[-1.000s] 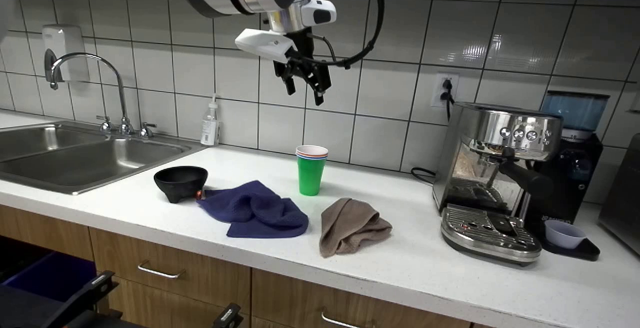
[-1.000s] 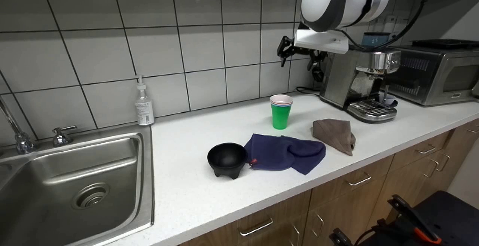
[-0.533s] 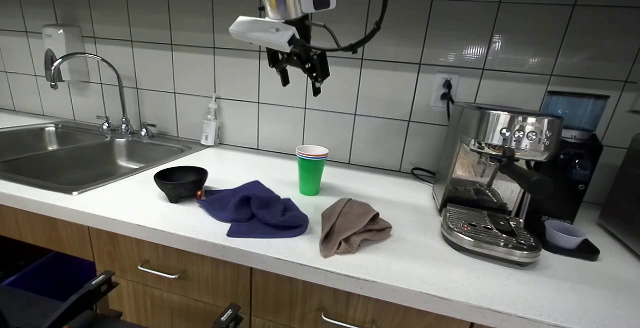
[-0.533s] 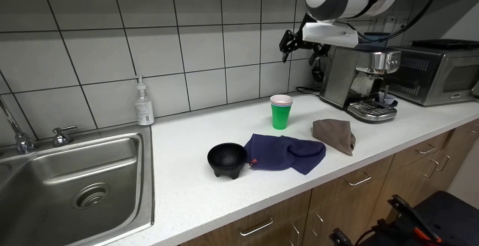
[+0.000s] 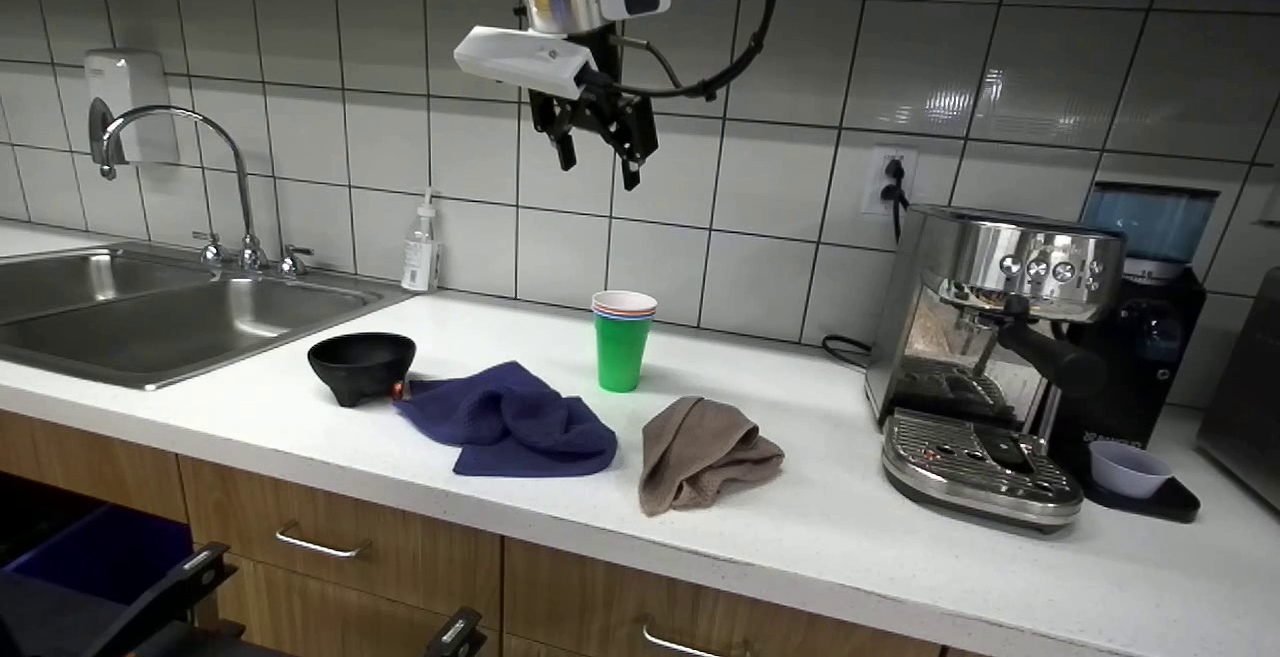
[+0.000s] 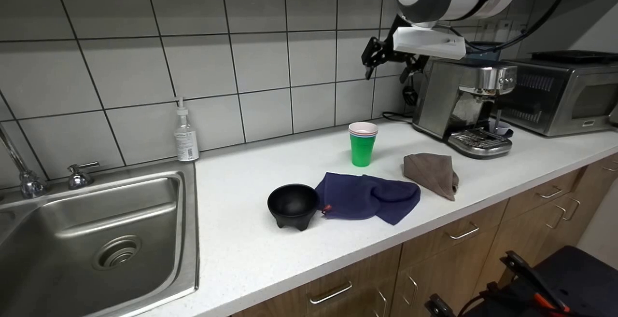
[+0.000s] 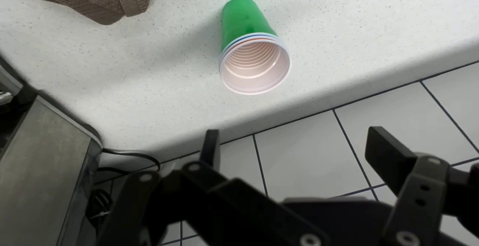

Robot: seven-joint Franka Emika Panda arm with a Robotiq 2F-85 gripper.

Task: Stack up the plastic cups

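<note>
Because the three plastic cups (image 5: 622,352) stand nested and upright on the worktop (image 5: 840,497), you may judge the stacking finished, with only a clean withdrawal left. Your claw (image 7: 295,145) is spread wide, nothing between its fingers (image 7: 210,148), above the cups and well apart from them. Leave it spread and raise it straight up; avoid a sideways sweep, since cups that look light would probably tip at a knock, and mind the tiled wall (image 5: 770,177) behind. Pressing down seems uncalled for: thin blue and orange rings show parallel beneath the top rim, over the green outside.

You will find the plastic smooth and tapered outside, pale and ribbed within, as the wrist view shows. The worktop is white and finely speckled. In an exterior view, a crumpled navy cloth (image 5: 520,427) lies near and left of the cups, a brown cloth (image 5: 705,457) near and right, its weave coarse. Farther left sits a black bowl (image 5: 360,365), round and footed; well to the right stands a coffee machine (image 5: 985,367) with bright steel faces.
</note>
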